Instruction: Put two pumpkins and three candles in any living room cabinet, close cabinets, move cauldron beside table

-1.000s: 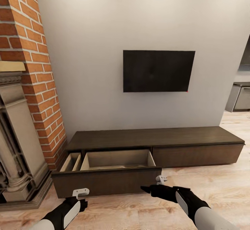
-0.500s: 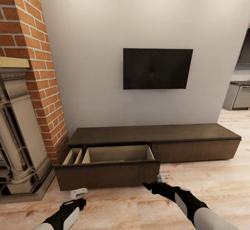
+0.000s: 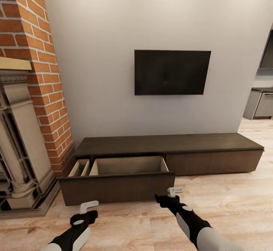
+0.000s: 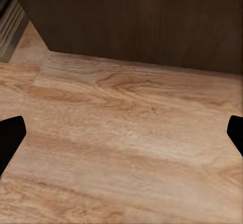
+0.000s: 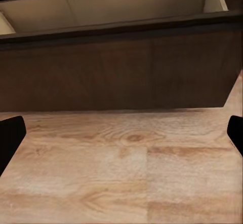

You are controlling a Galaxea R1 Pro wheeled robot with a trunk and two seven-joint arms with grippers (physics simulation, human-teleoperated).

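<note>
Long low dark-brown wooden cabinet (image 3: 167, 145) against wall: left drawer (image 3: 117, 186) pulled out, pale beige inside bare; right front flush. Left end effector (image 3: 88, 206) and right end effector (image 3: 172, 191): spread wide, empty, above wood floor (image 3: 235, 205), just before drawer front.

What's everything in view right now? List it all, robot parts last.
cabinet: one, dark brown, low and long against the wall.
pulled-out front: one, dark brown with pale beige insides, at the cabinet's left half; nothing visible inside.
TV: one, black, on the wall above the cabinet.
brick column: one, red, left of the cabinet.
fireplace surround: one, beige stone, far left.
grey cupboard: one, far right in the background.
floor: light wood.
left claw: open, above the floor before the pulled-out front.
right claw: open, near that front's right corner.
</note>
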